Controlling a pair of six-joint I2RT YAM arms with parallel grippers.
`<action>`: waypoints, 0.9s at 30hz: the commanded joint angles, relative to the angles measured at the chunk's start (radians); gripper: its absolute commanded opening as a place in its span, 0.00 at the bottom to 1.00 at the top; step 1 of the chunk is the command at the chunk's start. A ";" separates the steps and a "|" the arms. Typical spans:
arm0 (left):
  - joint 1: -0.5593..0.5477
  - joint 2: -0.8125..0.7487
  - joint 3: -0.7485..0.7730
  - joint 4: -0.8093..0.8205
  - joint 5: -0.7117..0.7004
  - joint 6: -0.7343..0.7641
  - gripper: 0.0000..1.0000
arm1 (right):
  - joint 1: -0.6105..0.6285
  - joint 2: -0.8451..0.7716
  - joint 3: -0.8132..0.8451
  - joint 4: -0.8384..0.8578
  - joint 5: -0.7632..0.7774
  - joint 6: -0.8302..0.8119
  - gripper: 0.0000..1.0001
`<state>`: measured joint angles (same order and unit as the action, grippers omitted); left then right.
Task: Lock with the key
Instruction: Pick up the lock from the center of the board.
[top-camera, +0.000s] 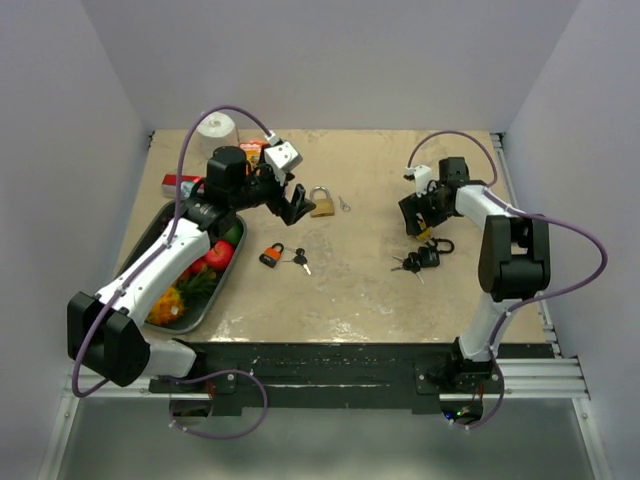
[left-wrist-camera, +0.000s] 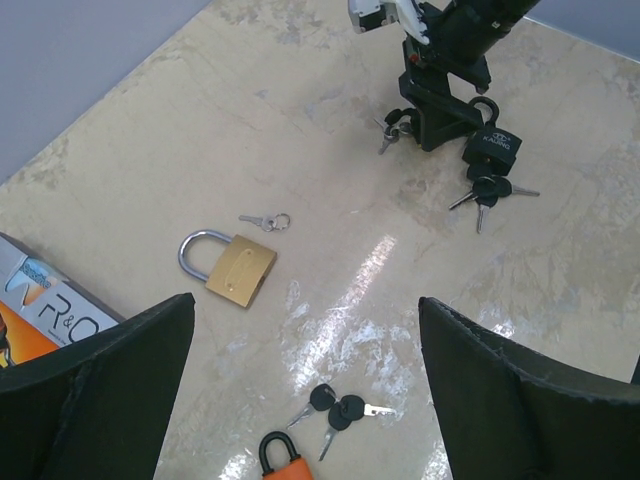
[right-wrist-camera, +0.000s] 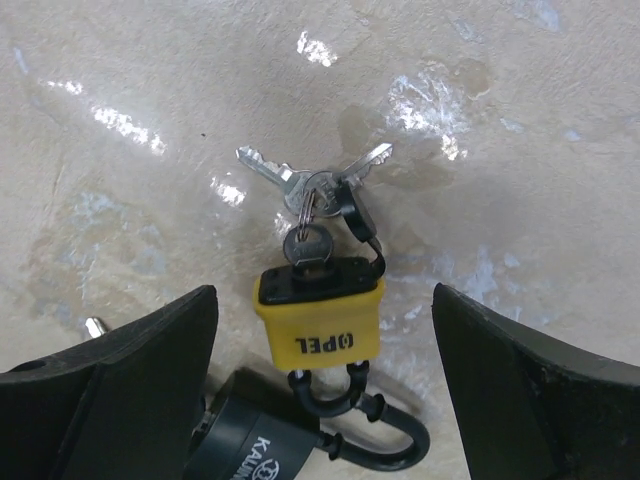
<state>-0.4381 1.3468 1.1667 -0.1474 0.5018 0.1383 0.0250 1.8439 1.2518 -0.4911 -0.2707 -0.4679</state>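
Note:
A yellow padlock (right-wrist-camera: 320, 318) lies on the table with a key (right-wrist-camera: 310, 245) in its keyhole and more keys on the ring. Its shackle is linked through the shackle of a black padlock (right-wrist-camera: 250, 450). My right gripper (right-wrist-camera: 325, 300) is open, its fingers either side of the yellow padlock, not touching it. In the top view the right gripper (top-camera: 420, 222) covers part of that padlock. My left gripper (top-camera: 296, 208) is open and empty above the table. A brass padlock (left-wrist-camera: 240, 268) with small keys (left-wrist-camera: 266, 221) lies ahead of it. An orange padlock (left-wrist-camera: 282, 462) and black-headed keys (left-wrist-camera: 343, 408) lie below it.
A metal tray (top-camera: 160, 222) of vegetables sits at the left under the left arm. A red box (top-camera: 182, 184), a white roll (top-camera: 215, 128) and an orange packet (top-camera: 253, 150) stand at the back left. A bunch of black keys (top-camera: 405, 265) lies beside the black padlock (top-camera: 430, 254).

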 joint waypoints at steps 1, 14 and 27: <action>0.009 0.009 0.042 0.052 0.000 0.001 0.98 | -0.005 0.012 0.043 -0.009 0.016 0.005 0.88; 0.010 0.029 0.014 0.127 -0.046 0.007 0.99 | -0.002 0.066 0.015 0.019 0.037 -0.002 0.58; 0.010 0.031 -0.024 0.151 0.085 0.518 0.99 | -0.002 -0.069 0.233 -0.197 -0.248 0.115 0.00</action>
<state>-0.4324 1.3773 1.1629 -0.0315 0.4759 0.3637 0.0242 1.8809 1.3430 -0.6025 -0.3473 -0.4423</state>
